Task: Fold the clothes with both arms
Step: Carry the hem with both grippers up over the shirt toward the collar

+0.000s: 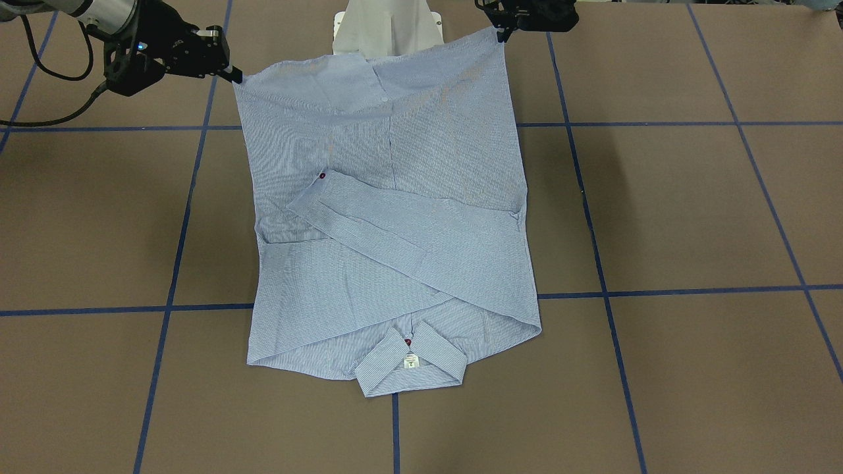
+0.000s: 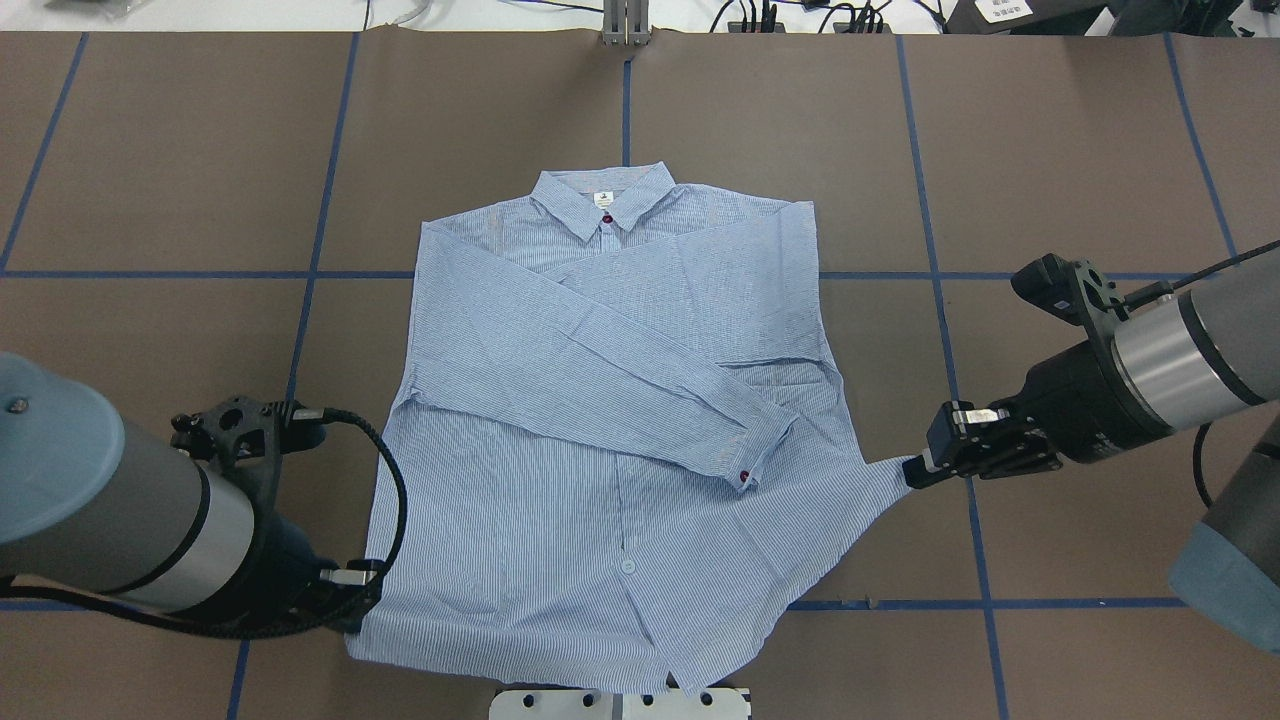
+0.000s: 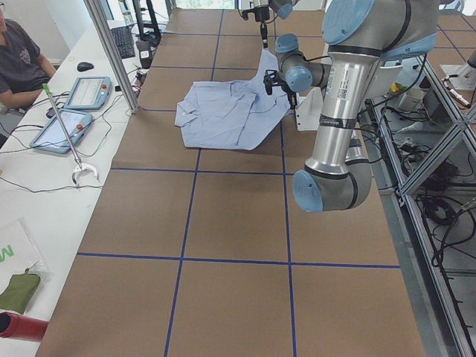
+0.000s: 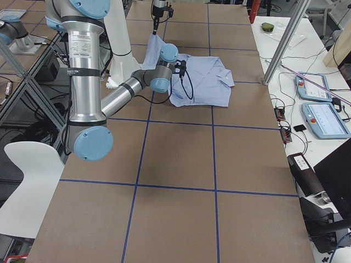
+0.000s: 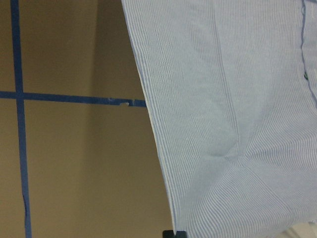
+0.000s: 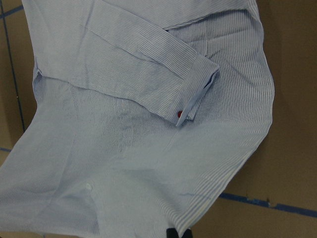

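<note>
Where the overhead view meets its lower edge, we see one white pedestal base (image 2: pixel 620 703). Just above it is the hem of the single light-blue striped shirt (image 2: pixel 600 520), which lies front-up at the middle of the brown table (image 2: pixel 160 150).

We count two arms and two grippers, each at a hem corner. At the lower left of that frame, the left gripper (image 2: pixel 352 605) is closed on the corner there. At the middle right, the right gripper (image 2: pixel 915 472) is clamped on the other corner, the cloth drawn out to a point toward it. In the two side views the corner held by the far arm is raised off the table.

Further up the frame there is one white button (image 2: pixel 628 566) on the placket. Beyond it, two sleeves are folded across the chest. The upper sleeve (image 2: pixel 560 360) runs diagonally from the left shoulder down to one cuff (image 2: pixel 752 462). The lower sleeve (image 2: pixel 720 310) comes in from the right beneath it.

We count two red buttons, the cuff button (image 1: pixel 322 176) and the collar button (image 1: pixel 407 342). Farthest up lies the one collar (image 2: pixel 640 190), with one small white label (image 1: pixel 411 361) inside it. The table's blue tape lines (image 2: pixel 626 110) run on beyond.
</note>
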You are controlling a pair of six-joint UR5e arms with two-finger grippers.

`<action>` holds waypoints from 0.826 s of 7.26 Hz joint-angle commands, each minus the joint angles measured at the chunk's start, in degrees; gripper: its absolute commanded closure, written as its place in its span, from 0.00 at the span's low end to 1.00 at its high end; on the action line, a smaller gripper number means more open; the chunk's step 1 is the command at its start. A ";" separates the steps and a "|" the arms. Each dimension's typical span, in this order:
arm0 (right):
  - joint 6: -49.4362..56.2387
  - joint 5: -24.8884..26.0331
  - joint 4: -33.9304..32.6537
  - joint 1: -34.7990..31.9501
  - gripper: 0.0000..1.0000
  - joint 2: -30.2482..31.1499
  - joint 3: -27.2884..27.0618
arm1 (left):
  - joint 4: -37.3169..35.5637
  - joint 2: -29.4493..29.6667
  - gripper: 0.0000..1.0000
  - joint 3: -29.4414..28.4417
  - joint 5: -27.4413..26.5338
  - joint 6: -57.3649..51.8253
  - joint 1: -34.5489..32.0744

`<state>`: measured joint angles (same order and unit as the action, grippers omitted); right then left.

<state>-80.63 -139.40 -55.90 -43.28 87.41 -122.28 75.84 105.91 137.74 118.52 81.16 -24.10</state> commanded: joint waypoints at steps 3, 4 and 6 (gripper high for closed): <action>0.91 0.97 -0.08 -5.40 1.00 -6.45 7.48 | 0.27 5.43 1.00 -10.08 0.57 -6.81 -13.50; 0.91 2.63 -0.08 -5.93 1.00 -7.86 8.71 | 0.45 7.54 1.00 -13.34 0.57 -7.07 -15.26; 0.91 5.80 -0.44 -6.46 1.00 -11.10 13.01 | 2.97 8.44 1.00 -18.09 0.57 -10.84 -17.99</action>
<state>-79.76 -135.30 -56.25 -49.26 78.38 -112.02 77.04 113.71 122.73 119.09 72.24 -40.34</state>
